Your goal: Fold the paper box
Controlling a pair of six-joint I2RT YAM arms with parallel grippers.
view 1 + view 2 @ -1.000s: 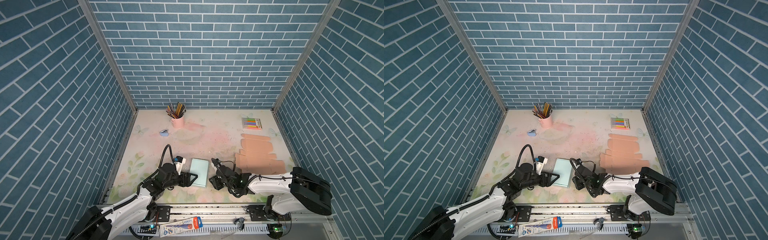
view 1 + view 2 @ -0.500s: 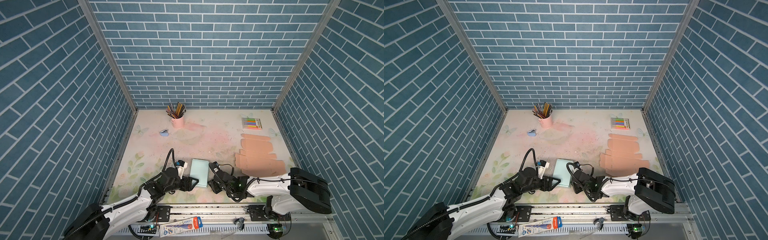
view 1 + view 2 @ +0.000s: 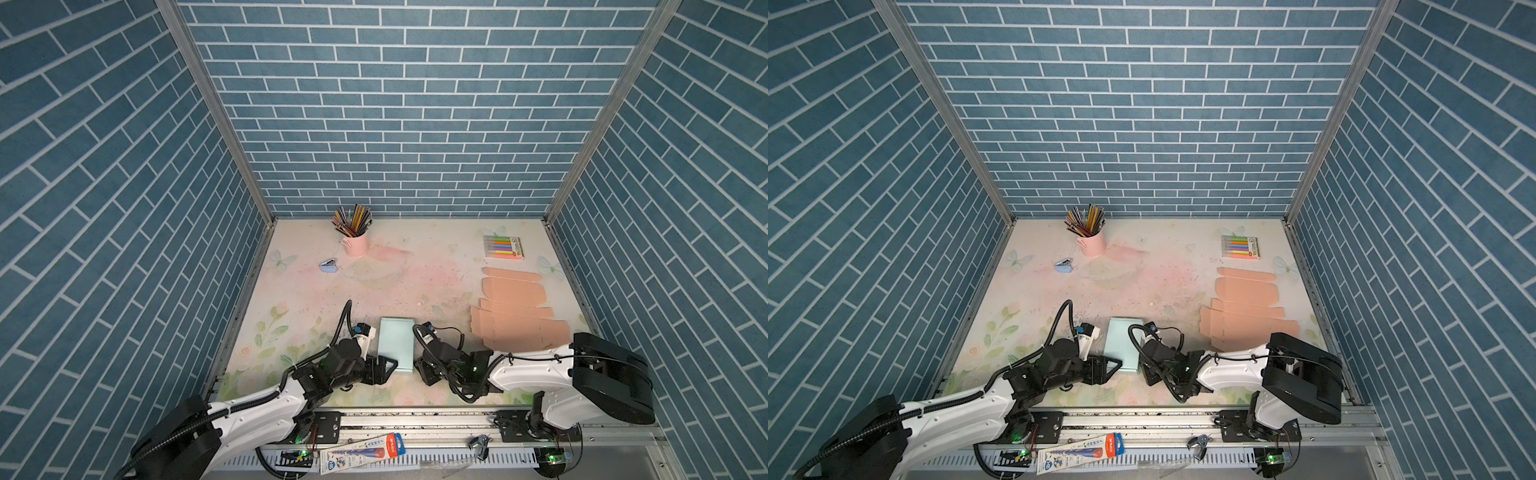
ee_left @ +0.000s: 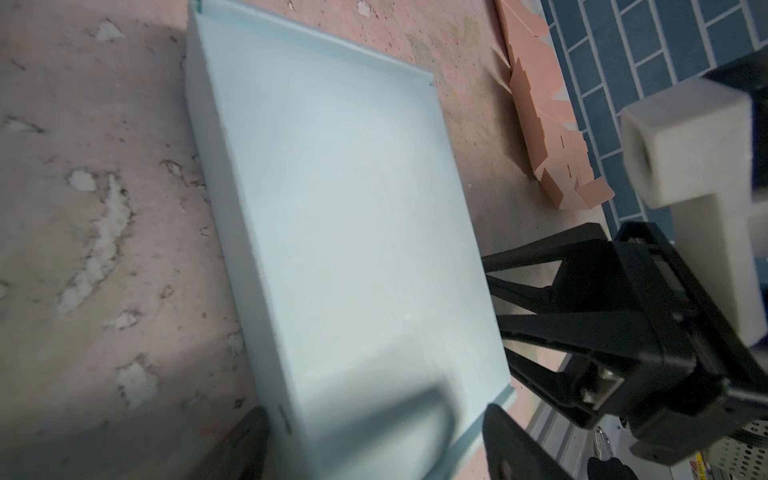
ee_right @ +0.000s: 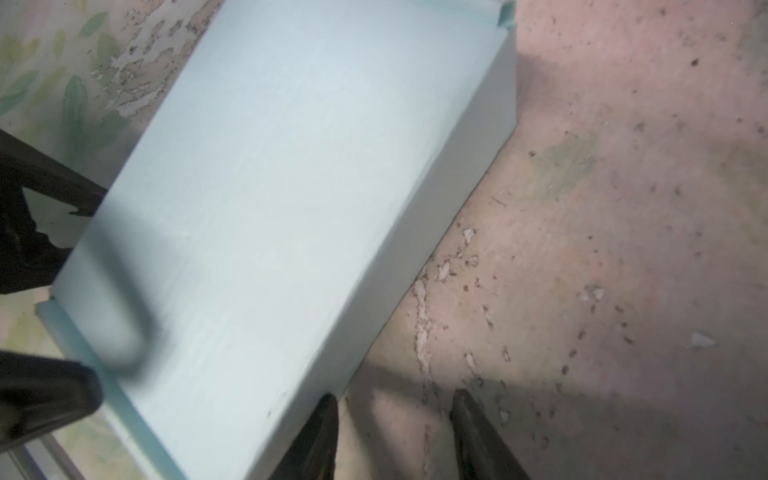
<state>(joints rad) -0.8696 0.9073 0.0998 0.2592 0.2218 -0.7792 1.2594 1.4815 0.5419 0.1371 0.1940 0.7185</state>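
The light blue paper box lies flat and closed up near the table's front middle. My left gripper sits low at its near left corner. In the left wrist view the left gripper is open wide, its fingers on either side of the box's near end. My right gripper is at the near right corner. The right gripper stands open beside the box, one finger against the side wall, only bare table between its fingers.
Flat salmon cardboard blanks lie at the right. A pack of markers is at the back right, a pink cup of pencils at the back, and a small blue object left of it. The metal front rail runs beneath both arms.
My left gripper has drawn back slightly along the box's long side toward its near end. The box has stayed about where it was.
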